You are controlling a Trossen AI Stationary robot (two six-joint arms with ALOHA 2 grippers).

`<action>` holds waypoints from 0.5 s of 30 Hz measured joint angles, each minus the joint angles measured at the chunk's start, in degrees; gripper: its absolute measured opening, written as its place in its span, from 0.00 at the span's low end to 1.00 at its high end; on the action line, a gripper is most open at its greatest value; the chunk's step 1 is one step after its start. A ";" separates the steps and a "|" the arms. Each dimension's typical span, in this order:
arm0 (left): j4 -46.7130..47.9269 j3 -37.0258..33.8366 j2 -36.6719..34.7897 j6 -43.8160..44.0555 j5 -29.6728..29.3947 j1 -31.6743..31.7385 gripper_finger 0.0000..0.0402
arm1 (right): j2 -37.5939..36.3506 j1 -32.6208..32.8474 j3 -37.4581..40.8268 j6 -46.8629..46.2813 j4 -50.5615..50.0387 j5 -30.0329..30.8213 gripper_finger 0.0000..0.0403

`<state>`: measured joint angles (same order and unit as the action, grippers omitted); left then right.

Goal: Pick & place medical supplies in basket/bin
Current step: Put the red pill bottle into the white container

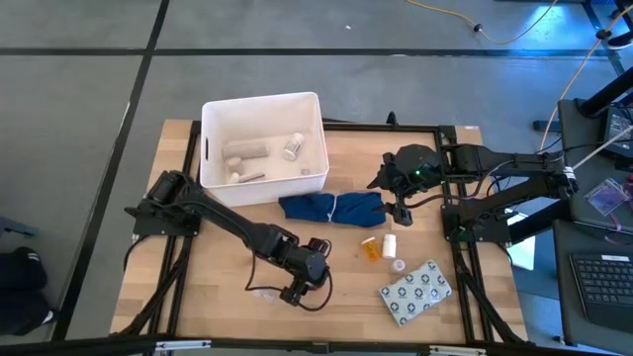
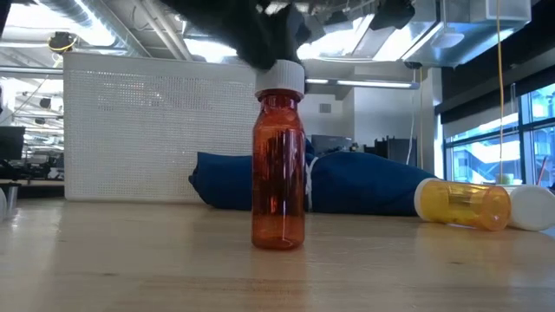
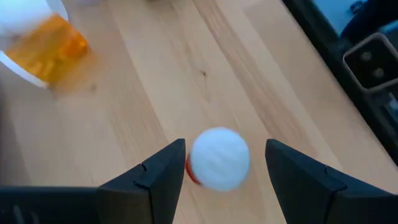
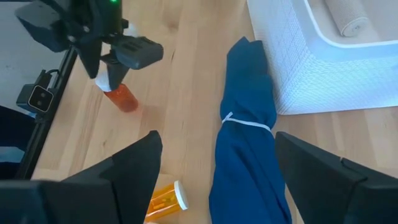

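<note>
Your bin (image 1: pixel 220 114) holds some supplies; left gripper (image 3: pixel 221 180) open around red bottle (image 2: pixel 278 165); right gripper (image 4: pixel 211 180) wide, empty; several items left.

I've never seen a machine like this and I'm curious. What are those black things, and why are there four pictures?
The black things are two robot arms at a wooden table. Each ends in two fingers, called an end effector. One picture looks down from above, one looks level across the table, and one camera sits on each arm's wrist.

The left end effector has its open fingers on either side of the white cap of an upright red bottle. The bottle stands on the table, not lifted. The right end effector is open and empty, above the end of a blue cloth.

Also on the table are a yellow pill bottle lying down, a patterned light-blue packet and a white tub with a gauze roll inside.
</note>
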<state>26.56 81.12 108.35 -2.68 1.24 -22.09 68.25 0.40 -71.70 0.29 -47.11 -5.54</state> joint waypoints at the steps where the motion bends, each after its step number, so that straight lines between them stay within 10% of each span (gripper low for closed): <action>1: -0.60 0.00 0.34 0.00 0.00 0.00 0.53 | 0.00 0.00 0.00 0.00 0.02 0.00 0.77; 15: -0.51 0.11 0.75 0.40 -0.15 0.36 0.42 | 0.01 0.00 0.00 0.02 -0.26 0.07 0.77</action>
<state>26.04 81.23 109.10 -2.28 1.08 -21.73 68.26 0.40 -71.70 0.32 -47.37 -5.48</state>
